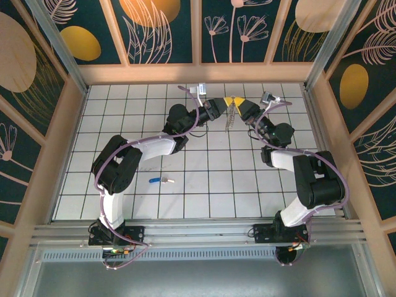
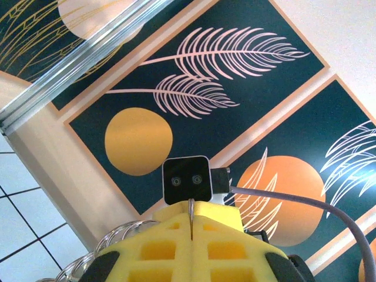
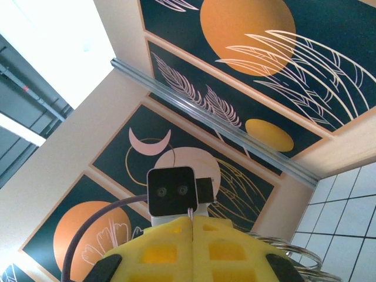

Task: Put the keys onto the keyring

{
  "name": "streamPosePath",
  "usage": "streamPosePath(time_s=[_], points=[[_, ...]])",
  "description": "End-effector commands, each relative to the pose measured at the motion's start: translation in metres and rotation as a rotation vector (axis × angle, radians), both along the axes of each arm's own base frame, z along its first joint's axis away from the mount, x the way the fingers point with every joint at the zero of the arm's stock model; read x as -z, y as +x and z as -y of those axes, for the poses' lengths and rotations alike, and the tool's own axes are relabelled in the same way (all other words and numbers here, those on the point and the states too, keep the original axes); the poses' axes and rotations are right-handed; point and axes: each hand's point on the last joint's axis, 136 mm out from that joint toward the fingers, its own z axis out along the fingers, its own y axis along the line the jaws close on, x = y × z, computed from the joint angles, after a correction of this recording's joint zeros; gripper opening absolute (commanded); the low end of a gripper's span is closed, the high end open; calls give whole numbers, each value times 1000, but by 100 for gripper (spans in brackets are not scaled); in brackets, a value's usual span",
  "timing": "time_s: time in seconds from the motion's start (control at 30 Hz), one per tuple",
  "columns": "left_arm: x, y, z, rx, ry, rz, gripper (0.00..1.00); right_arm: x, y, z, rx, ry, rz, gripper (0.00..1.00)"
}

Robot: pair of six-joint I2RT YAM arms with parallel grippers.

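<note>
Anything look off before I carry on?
The key lies alone on the tiles, well apart from both hands: left hand and right hand meet at the far side, both shut on the keyring, which dangles between them. Nothing looks spilled or damaged.

Qty: 1 key (image 1: pixel 161 180) w/ blue head, 1 keyring (image 1: pixel 230 117), 1 tiled worktop (image 1: pixel 247 185). 2 tools, 1 per arm: left tool (image 1: pixel 228 102) & right tool (image 1: pixel 242 105). 2 purple cables: left cable (image 1: pixel 114 154), right cable (image 1: pixel 272 111).
</note>
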Motion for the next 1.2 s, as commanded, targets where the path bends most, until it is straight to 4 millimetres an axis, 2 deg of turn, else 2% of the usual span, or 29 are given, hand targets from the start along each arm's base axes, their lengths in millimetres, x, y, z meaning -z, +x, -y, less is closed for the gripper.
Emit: streamPosePath(time_s=[0.0,0.03,0.07,0.1,0.13,0.17,0.23,0.4,0.67,0.9,1.17], points=[[-10,-2,4,3,-18,51,0,-17,-21,-7,-36,-23,108,0],[-11,-2,4,4,-14,54,0,-16,-19,-5,-33,-33,103,0],[-11,-3,4,2,-10,56,0,-15,-18,-3,-25,-42,98,5],[-9,-3,5,3,2,60,0,-15,-18,1,-14,-53,96,22],[-10,-4,5,6,14,66,0,-15,-18,6,1,-64,93,32],[-9,-4,7,9,37,73,0,-13,-17,13,22,-78,86,40],[-7,-5,8,12,85,92,0,-12,-18,27,65,-109,81,45],[-9,-12,15,79,187,158,0,-4,-17,52,141,-222,53,46],[0,-21,16,237,298,229,0,7,-25,61,130,-328,52,46],[3,-31,16,351,348,274,0,12,-38,62,82,-366,91,43],[4,-37,18,416,353,281,0,11,-43,47,13,-369,123,41]])
